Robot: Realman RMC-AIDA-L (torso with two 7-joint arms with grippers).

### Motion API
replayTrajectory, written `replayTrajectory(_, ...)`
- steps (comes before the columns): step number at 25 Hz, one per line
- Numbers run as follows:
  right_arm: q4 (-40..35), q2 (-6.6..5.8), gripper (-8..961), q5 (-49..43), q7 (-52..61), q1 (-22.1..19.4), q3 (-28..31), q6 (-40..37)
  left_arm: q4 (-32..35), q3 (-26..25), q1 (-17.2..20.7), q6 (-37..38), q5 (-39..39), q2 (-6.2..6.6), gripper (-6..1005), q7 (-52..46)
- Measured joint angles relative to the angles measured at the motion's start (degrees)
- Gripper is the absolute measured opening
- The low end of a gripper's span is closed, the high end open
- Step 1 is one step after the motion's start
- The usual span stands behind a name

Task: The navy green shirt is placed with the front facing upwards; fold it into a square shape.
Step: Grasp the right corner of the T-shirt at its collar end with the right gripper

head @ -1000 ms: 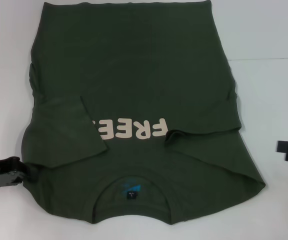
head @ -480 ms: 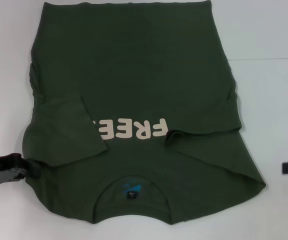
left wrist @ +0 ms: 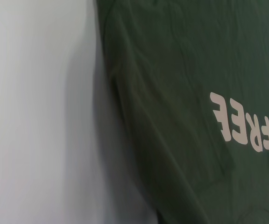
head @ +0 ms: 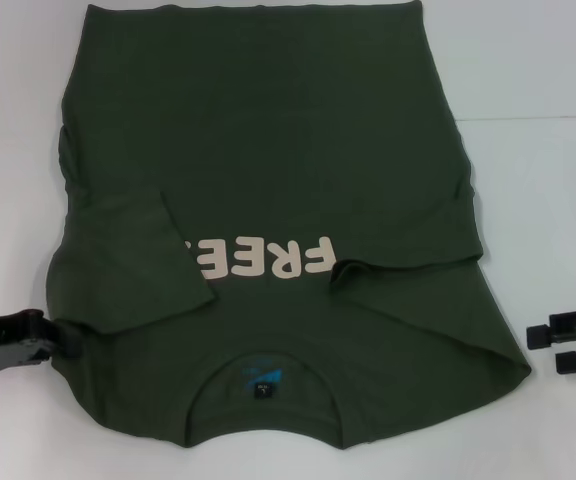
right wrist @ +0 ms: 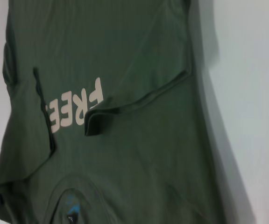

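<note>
The navy green shirt [head: 268, 150] lies flat on the white table, collar toward me, with both sleeves folded in over the chest. The left sleeve covers the end of the cream "FREE" lettering [head: 268, 258]. A blue neck label [head: 265, 380] shows inside the collar. My left gripper [head: 63, 337] sits at the shirt's left shoulder edge, touching the cloth. My right gripper [head: 540, 348] is open, low over the table a little to the right of the shirt's right shoulder corner, apart from it. The shirt [left wrist: 172, 93] fills the right part of the left wrist view, and the shirt [right wrist: 125, 163] fills most of the right wrist view.
The white table [head: 548, 200] stretches bare on both sides of the shirt. A faint seam line [head: 533, 118] crosses it at the back right. Nothing else stands on it.
My right gripper has come in leftward toward the shirt's right shoulder. My left gripper has stayed at the left shoulder edge. The shirt has not moved.
</note>
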Motion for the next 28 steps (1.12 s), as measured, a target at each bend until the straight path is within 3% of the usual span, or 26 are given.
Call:
replayTrajectory(9,0.67,0.72,759,-5.25,1.43,4.68,-0.96,3.27,0.24,-0.62,0.16,1.34,-0.78,0.2,43,0.17)
replayTrajectory(18,0.7,2.45,759,-5.48,2.24,6.32,-3.98,4.8,0.39,-0.75,0.19,1.56,-0.92,0.52,43,0.15)
replayTrajectory(28,0.69,2.32,760,-5.73,2.69,5.56,-4.72,5.0,0.41,-0.7,0.17,1.53,-0.9,0.37,43,0.14)
